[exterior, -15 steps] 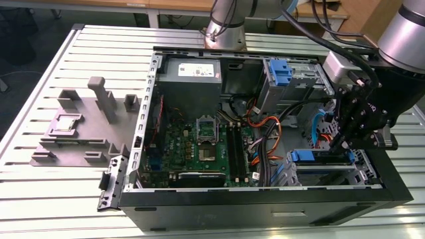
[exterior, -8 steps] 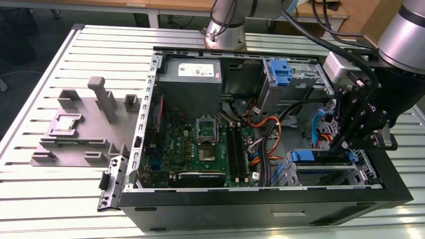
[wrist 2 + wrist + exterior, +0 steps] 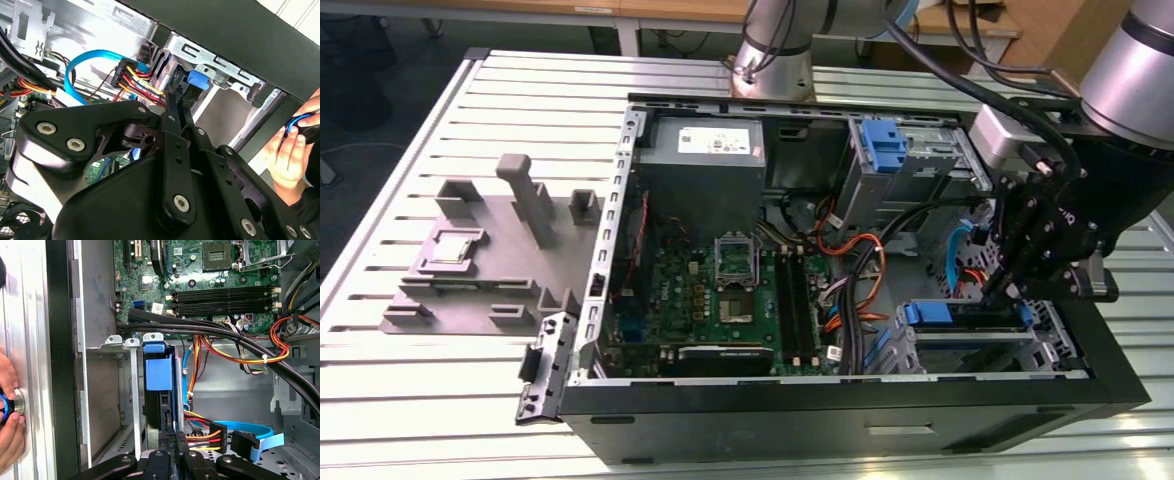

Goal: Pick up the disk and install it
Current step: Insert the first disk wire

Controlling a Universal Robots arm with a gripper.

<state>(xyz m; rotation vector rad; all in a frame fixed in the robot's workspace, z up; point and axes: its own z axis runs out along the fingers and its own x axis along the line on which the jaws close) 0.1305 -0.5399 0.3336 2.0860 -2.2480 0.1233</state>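
**Gripper at the drive bay of the opened computer case**

The gripper (image 3: 1014,290) is seen lowered inside the open computer case (image 3: 854,420), at the drive cage (image 3: 987,345) near the case's corner on the exterior view's right. Whether its fingers are clenched or released cannot be told; in both wrist views the black linkage (image 3: 175,165) is seen converging on the bay.

The disk (image 3: 159,390) is found seated in the drive cage, between the cage's metal walls. Its blue plastic rail end (image 3: 159,372) faces out of the bay, and its long axis runs into the cage, in line with the gripper's fingers. In the second wrist view the blue tab (image 3: 198,80) is seen just beyond the fingertips.

Within the case are also held a motherboard (image 3: 720,290), a grey power supply (image 3: 704,150), bundled black cables (image 3: 210,332), and a light-blue data cable (image 3: 85,62).

A person's hand (image 3: 287,155) is seen outside the case wall, closed around a small blue-ringed object (image 3: 300,122).
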